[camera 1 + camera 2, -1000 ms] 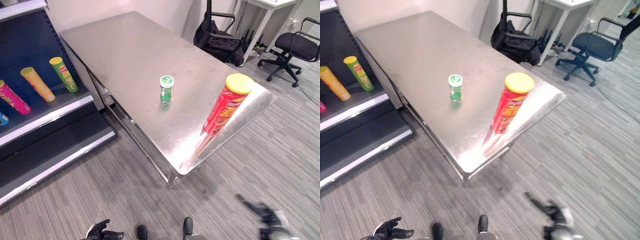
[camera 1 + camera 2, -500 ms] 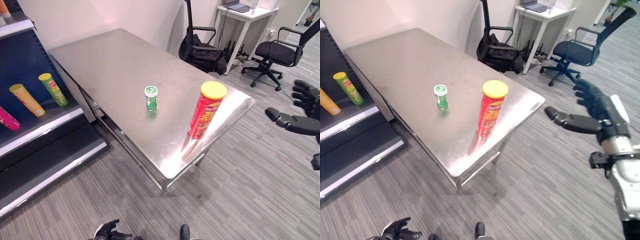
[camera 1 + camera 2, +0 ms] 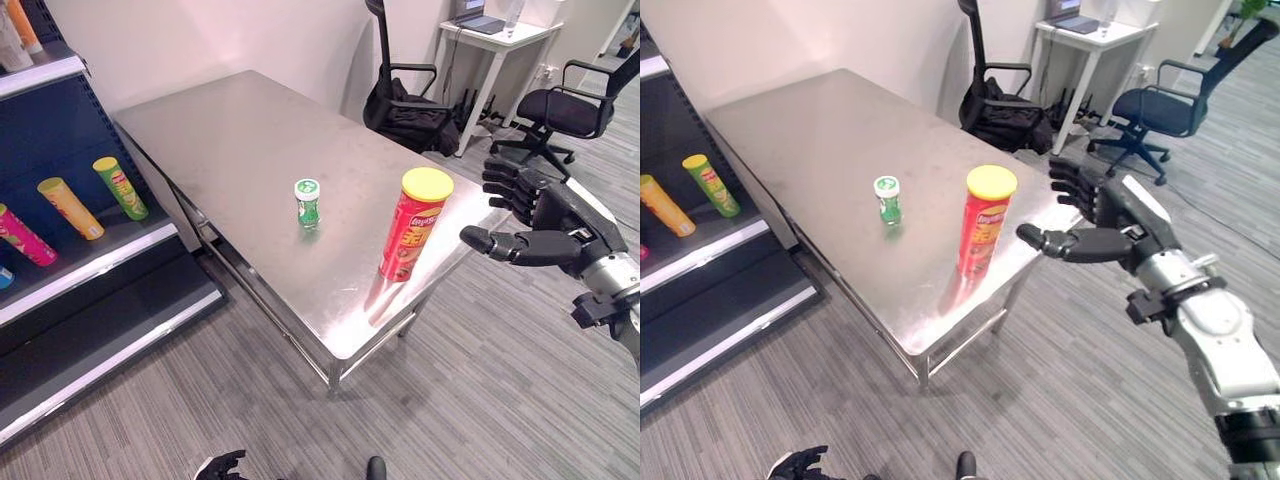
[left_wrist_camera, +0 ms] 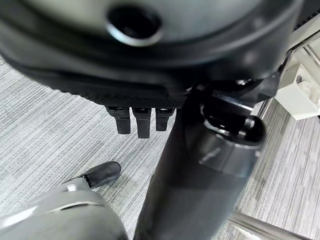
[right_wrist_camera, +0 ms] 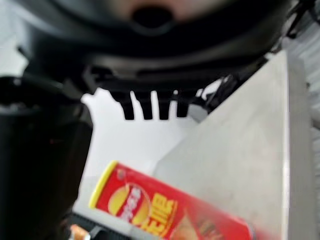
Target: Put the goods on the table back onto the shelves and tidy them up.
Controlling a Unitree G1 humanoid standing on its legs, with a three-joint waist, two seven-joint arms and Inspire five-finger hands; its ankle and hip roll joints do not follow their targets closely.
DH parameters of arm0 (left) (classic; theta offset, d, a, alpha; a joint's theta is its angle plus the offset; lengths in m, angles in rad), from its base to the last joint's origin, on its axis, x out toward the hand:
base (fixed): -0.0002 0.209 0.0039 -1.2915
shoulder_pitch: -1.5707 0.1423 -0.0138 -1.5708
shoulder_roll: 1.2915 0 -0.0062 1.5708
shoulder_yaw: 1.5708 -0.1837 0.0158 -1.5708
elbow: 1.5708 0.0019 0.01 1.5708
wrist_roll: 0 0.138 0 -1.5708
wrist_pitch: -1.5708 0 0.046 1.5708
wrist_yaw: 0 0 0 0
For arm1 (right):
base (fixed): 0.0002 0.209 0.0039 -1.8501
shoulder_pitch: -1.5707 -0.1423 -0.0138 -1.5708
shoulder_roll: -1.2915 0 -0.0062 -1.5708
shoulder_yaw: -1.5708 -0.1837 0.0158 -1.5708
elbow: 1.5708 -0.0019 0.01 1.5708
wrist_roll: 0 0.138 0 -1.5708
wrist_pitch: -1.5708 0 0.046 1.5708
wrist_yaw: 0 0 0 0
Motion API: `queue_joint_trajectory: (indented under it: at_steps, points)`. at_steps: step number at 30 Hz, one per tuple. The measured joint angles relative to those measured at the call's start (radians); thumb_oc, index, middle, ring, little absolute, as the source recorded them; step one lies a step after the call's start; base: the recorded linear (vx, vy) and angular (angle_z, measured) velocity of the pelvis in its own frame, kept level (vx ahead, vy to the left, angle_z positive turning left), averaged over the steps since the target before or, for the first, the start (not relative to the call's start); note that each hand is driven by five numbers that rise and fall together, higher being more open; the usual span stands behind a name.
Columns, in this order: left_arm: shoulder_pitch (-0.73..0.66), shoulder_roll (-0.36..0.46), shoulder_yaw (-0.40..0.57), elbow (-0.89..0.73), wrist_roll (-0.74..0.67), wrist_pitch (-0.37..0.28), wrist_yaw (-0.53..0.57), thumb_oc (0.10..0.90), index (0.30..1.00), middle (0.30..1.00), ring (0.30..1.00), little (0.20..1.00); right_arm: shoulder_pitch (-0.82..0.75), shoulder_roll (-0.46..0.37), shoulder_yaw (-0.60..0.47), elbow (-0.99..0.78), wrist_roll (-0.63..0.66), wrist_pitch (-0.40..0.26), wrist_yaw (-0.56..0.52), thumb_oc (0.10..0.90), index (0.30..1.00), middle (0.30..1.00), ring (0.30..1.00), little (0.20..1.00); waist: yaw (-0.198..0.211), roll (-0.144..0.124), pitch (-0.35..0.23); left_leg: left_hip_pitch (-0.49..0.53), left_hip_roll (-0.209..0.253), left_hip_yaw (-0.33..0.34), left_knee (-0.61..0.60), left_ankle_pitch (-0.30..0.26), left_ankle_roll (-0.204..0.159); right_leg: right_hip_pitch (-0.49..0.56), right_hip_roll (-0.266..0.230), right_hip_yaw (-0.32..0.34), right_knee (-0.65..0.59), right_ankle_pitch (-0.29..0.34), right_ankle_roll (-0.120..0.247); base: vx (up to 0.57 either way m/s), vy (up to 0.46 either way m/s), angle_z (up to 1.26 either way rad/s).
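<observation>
R arm raised from the lower right, forearm angled up; right robot hand (image 3: 1102, 222) open, fingers spread, thumb out sideways, holding nothing. Left robot hand (image 3: 798, 464) hangs low at the bottom edge, fingers loosely curled, empty

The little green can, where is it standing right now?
The little green can stands upright near the middle of the steel table, to the left of the tall red can and apart from it.

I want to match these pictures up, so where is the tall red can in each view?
Left eye view: red can upright near the table's right corner.
Right eye view: mid-picture, same corner.
Right wrist view: across the lower part, tilted.
Left wrist view: not there.
Shared landmark: steel table.
</observation>
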Motion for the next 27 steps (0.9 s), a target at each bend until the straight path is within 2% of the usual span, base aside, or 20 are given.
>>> queue_joint_trajectory:
  at_steps: [7,12,17,27]
  points:
    - [0.008,-0.004,0.003,0.004,-0.001,-0.003,0.003,0.8,0.9,0.9,0.9,0.9,-0.136,-0.047,0.126,0.018,-0.043,0.004,-0.001,0.8,0.9,0.9,0.9,0.9,0.007,0.001,0.0,-0.003,0.0,-0.026,0.0,0.002,-0.004,0.016,-0.001,-0.025,0.0,-0.005,-0.002,0.01,-0.001,0.11]
    - [0.006,-0.005,0.003,0.003,-0.001,-0.005,0.004,0.8,0.9,0.9,0.9,0.9,-0.162,-0.076,0.163,0.023,-0.05,0.003,0.001,0.8,0.9,0.9,0.9,0.9,0.029,-0.001,0.0,-0.008,0.0,-0.033,-0.001,0.002,-0.004,0.016,-0.001,-0.028,0.0,-0.007,-0.002,0.0,-0.001,0.04]
    - [0.003,-0.005,0.003,0.004,-0.001,-0.006,0.004,0.8,0.9,0.9,0.9,0.9,-0.185,-0.123,0.215,0.026,-0.054,0.003,0.011,0.8,0.9,0.9,0.9,0.9,0.026,-0.003,0.0,-0.015,-0.001,-0.046,0.0,0.003,-0.005,0.015,-0.002,-0.042,0.007,-0.009,0.0,0.0,0.004,0.07]
    - [0.002,-0.005,0.003,0.004,-0.001,-0.008,0.004,0.8,0.9,0.9,0.9,0.9,-0.253,-0.131,0.282,0.081,-0.09,0.003,0.019,0.8,0.9,0.9,0.9,0.9,0.028,-0.011,0.001,-0.016,-0.001,-0.05,0.0,0.004,-0.006,0.018,-0.003,-0.053,0.007,-0.01,0.001,0.0,0.001,0.01]
